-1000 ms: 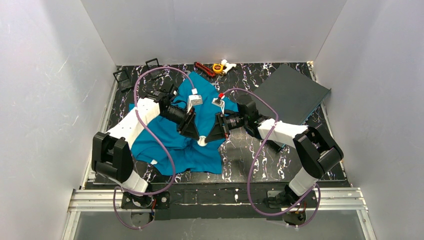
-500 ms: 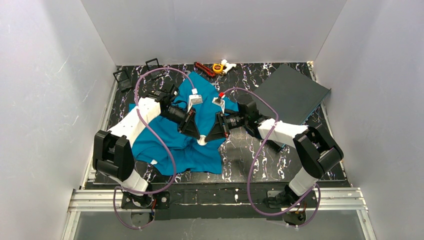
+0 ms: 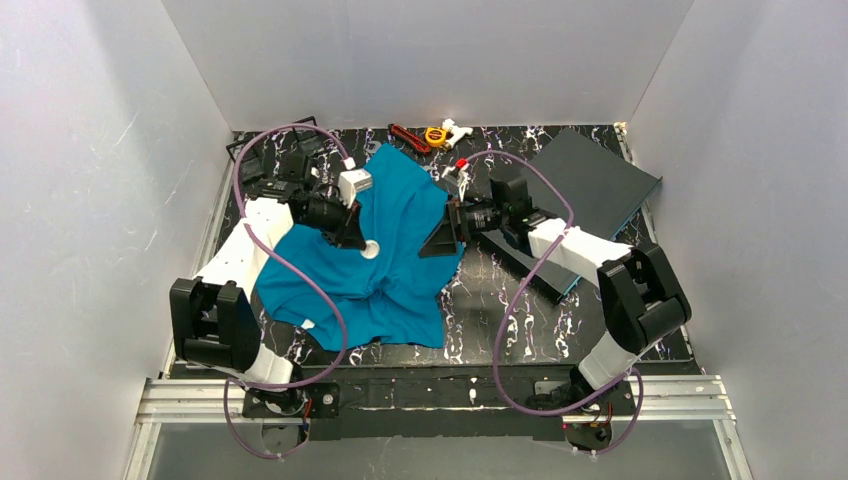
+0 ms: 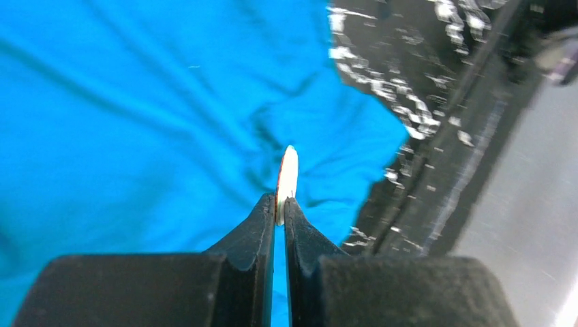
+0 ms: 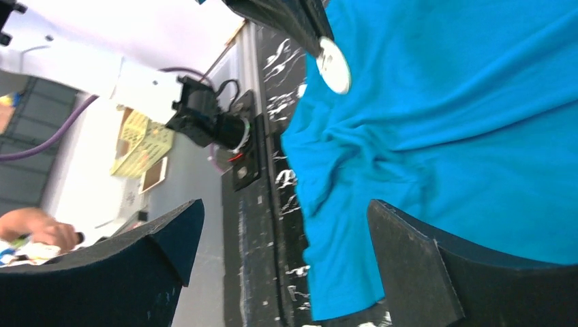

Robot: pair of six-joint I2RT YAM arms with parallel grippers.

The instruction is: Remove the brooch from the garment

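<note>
Left gripper (image 3: 365,246) is what I check first: a second ago it was nose to nose with the right gripper (image 3: 441,240) over the middle of the garment (image 3: 400,285), and now my two arms have drawn apart, the left one swinging back toward the far-left corner of the counter with the brooch (image 3: 371,250) in its jaws. The teal shirt stays on the left and centre of the counter, rumpled, running from the far edge down toward the near edge, and it looks puckered where the two grippers met. My right gripper has backed off to the shirt's right hem, toward the far-right corner; its wrist view shows the fingers (image 5: 416,266) spread wide with cloth and my left arm beyond them, nothing held. In the left wrist view the fingertips are closed hard on the small white disc, seen edge-on and standing clear above the fabric. I judge the brooch is off the shirt, though I can't see whether any pin still trails into the cloth.
</note>
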